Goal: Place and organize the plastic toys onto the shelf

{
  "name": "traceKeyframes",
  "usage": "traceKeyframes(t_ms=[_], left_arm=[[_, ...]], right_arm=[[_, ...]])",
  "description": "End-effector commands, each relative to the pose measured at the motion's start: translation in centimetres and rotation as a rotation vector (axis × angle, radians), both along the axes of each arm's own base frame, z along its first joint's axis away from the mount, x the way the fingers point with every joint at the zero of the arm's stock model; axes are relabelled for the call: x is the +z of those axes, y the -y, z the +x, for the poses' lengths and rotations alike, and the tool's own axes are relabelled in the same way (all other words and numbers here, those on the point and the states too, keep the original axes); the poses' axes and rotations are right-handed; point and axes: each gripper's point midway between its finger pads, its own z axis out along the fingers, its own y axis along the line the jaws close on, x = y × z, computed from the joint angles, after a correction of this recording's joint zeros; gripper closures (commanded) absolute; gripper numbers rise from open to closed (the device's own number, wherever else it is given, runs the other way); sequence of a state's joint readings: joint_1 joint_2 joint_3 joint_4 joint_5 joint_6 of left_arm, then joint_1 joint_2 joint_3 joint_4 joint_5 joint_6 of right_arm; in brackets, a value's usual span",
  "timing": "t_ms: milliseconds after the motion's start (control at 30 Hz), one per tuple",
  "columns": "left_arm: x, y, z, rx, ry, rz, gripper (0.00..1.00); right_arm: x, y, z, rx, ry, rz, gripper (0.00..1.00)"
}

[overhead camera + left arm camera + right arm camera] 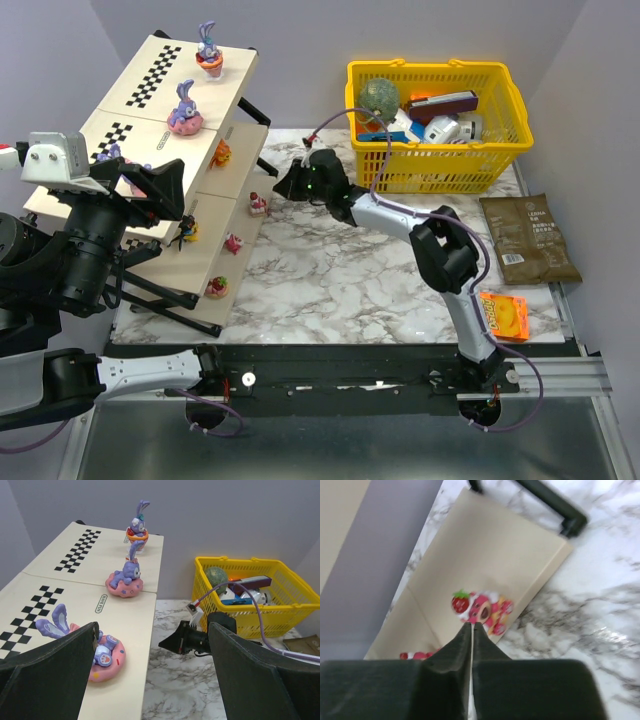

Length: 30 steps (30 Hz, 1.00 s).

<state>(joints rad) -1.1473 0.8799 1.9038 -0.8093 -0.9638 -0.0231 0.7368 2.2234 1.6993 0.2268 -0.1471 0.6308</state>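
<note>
The shelf (160,60) stands at the left with plastic toys on its tiers. A purple rabbit in an orange cup (208,50) and a rabbit on a pink doughnut (185,108) sit on top. An orange toy (221,152), a pink-red toy (258,203), a black-orange one (187,230) and two pink ones (233,242) (216,288) sit lower. My left gripper (165,190) is open and empty above the shelf, beside another doughnut rabbit (102,655). My right gripper (285,185) is shut and empty, its tip just short of the pink strawberry toy (482,609).
A yellow basket (500,75) with a green ball (378,97) and white-blue boxes stands at the back right. A brown packet (528,238) and an orange snack packet (503,315) lie at the right on the marble table (340,280).
</note>
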Motion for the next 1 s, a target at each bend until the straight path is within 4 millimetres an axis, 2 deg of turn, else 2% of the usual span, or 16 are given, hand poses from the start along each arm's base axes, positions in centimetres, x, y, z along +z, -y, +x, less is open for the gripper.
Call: traceKeyframes(t_ms=[0, 67, 333, 967], left_arm=[[0.6, -0.5, -0.2, 0.002, 0.013, -0.022, 0.01], [0.6, -0.5, -0.2, 0.000, 0.014, -0.023, 0.01], [0.5, -0.2, -0.1, -0.004, 0.014, -0.020, 0.01], [0.5, -0.2, -0.2, -0.007, 0.017, -0.024, 0.01]], right_arm=[[-0.5, 0.0, 1.6, -0.028, -0.121, 0.053, 0.95], [-2.0, -0.2, 1.5, -0.009, -0.185, 0.070, 0.99], [-4.5, -1.0, 0.6, 0.028, -0.324, 0.097, 0.99], [-7.4, -2.8, -0.6, 0.060, -0.371, 0.080, 0.99]])
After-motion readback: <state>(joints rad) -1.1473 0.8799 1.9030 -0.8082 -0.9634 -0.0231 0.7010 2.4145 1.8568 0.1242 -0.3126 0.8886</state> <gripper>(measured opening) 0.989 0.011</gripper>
